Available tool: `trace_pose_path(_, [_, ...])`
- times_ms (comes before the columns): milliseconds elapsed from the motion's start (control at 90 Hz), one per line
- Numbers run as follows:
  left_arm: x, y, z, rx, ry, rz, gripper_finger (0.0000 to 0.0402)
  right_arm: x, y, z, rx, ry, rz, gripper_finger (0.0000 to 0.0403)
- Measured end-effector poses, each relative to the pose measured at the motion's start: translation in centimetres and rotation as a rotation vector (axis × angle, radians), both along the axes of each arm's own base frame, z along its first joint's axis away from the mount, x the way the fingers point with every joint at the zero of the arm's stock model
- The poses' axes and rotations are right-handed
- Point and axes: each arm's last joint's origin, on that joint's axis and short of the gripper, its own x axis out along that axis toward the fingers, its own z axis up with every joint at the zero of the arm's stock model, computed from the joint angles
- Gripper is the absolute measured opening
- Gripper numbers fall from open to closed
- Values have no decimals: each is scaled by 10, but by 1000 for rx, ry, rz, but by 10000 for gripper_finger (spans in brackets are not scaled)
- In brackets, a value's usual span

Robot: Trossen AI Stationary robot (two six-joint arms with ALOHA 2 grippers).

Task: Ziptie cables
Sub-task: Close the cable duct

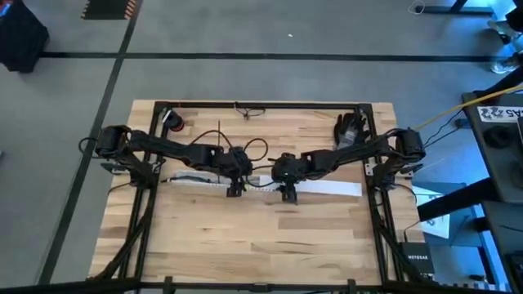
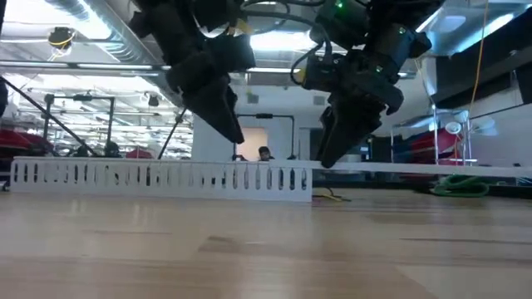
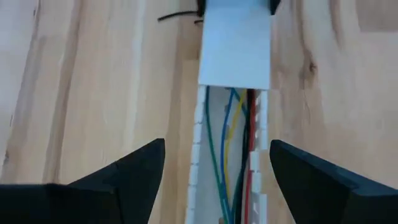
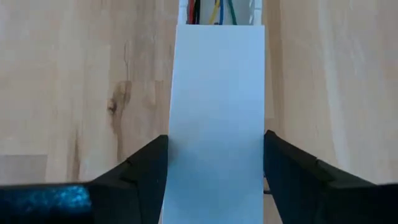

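Cables [image 3: 231,155] lay in your slotted duct [image 3: 198,143] — left gripper [image 3: 217,171] spread astride it, right gripper [image 4: 216,168] spread astride the lid [image 4: 217,112].

Green, blue, yellow, red and black are shown by the cables [image 3: 231,155] in a white slotted duct [image 3: 196,134]. A plain white cover [image 4: 217,118] is seen over it. Pale wood grain with dark knots marks the surface [image 1: 270,237].

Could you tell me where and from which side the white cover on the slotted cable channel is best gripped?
Probably across its two long edges, from straight above. The cover is a flat, narrow strip lying on the channel, and the right claw already straddles it, fingers open on either side.
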Motion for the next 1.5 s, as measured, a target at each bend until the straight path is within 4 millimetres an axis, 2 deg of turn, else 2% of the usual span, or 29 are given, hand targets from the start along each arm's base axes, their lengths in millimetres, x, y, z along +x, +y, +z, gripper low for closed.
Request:
trace_pose_path(311, [0,2,0,-18,-5,32,284,0,0,0,-14,-2,39,225])
trace_pose_path(444, [1,1,0,-34,-10,-31,284,0,0,0,-18,-2,37,225])
trace_pose_path(611, [-3,-4,-17,-121,-62,-92,284,0,0,0,-25,-1,28,225])
trace_pose_path(878, [-4,1,-30,-65,-169,-77,284,0,0,0,-12,-1,3,225])
trace_pose_path(1122, [-2,-1,-44,-57,-149,-157,284,0,0,0,-9,1,4,225])
trace_pose_path(1344, [7,2,-59,-86,-169,-117,284,0,0,0,-6,-2,7,225])
trace_pose_path(1500, [8,1,-60,-106,-171,-96,265,0,0,0,-7,-3,7,225])
